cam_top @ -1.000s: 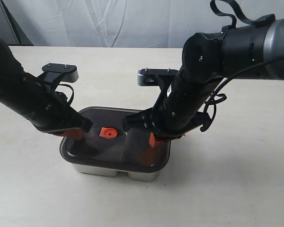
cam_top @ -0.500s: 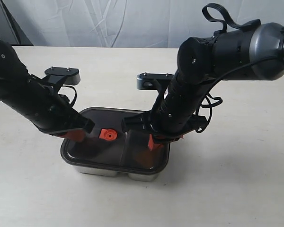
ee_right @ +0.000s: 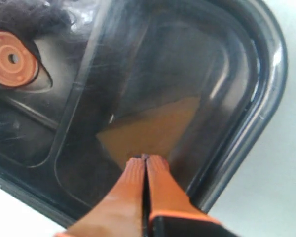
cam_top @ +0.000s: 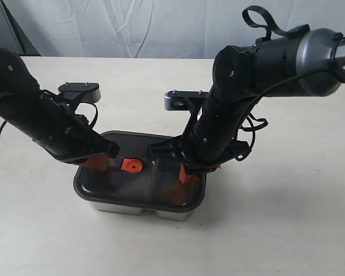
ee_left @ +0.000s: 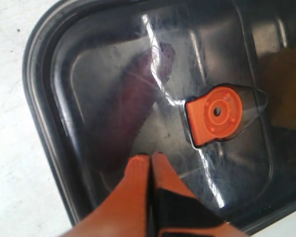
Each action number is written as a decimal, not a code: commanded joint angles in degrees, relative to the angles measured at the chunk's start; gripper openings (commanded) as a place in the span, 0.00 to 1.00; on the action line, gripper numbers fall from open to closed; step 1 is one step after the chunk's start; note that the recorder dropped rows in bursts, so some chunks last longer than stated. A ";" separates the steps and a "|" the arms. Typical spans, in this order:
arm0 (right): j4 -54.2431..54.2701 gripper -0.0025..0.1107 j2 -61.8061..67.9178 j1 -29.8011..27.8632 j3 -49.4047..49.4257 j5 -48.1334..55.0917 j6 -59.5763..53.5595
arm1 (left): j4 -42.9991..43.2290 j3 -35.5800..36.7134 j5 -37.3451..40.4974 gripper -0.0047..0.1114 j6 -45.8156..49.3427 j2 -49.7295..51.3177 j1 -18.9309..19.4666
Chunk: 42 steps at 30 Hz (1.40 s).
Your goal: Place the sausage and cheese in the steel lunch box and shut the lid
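Pale tabletop [cam_top: 287, 230]; lid [cam_top: 135, 187] stayed seated on steel lunch box [cam_top: 167, 215]; left fingers [ee_left: 135, 182] and right fingers [ee_right: 133, 185], each pinched together, pressed it; closure looked nearly done.

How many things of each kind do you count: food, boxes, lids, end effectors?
Food: 2 (sausage, cheese)
Boxes: 1 (box)
Lids: 1 (lid)
End effectors: 2 (left end effector, right end effector)
Total: 6

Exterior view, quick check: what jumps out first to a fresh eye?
The dark lid sits on the steel lunch box in mid-scene, its orange valve tab bright at centre. The left claw and right claw, both shut, point their tips down at the lid either side of the tab. The sausage and cheese show dimly beneath it.
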 commanded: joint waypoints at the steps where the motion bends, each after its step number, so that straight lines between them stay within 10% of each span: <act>1: -0.49 0.01 2.75 0.23 1.50 -1.62 -1.99 | 2.30 0.94 -0.54 0.04 0.00 1.91 -0.05; 24: -10.09 0.01 -35.01 -0.47 1.77 -4.03 -1.63 | 4.93 2.16 -5.39 0.04 -2.00 -44.12 -0.05; 42: -9.39 0.01 -50.70 -0.47 21.46 -14.50 -1.68 | 10.79 9.74 -1.62 0.04 -3.24 -70.92 -0.05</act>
